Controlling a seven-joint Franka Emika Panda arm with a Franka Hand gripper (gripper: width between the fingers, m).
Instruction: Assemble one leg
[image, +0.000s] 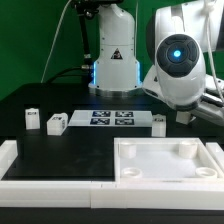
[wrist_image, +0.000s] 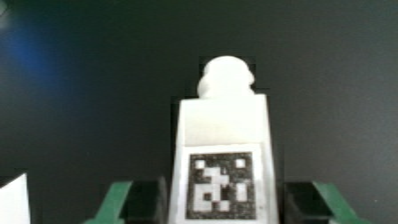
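In the wrist view a white leg (wrist_image: 228, 130) with a black-and-white marker on its face and a rounded peg at its far end lies between my green fingertips (wrist_image: 125, 200). A dark strip shows on each side of it, and my gripper (wrist_image: 222, 205) is closed on it. In the exterior view my gripper (image: 184, 116) is low over the table at the exterior view's right, and that leg shows just below the hand. Another leg (image: 158, 122) stands just beside the gripper. Two more legs (image: 56, 123) (image: 31, 118) are at the exterior view's left.
The marker board (image: 110, 119) lies mid-table. The large white square panel (image: 165, 172) with raised rim lies at the front right. A white L-shaped barrier (image: 40, 172) runs along the front left. A white edge (wrist_image: 15, 200) shows at the wrist view's corner.
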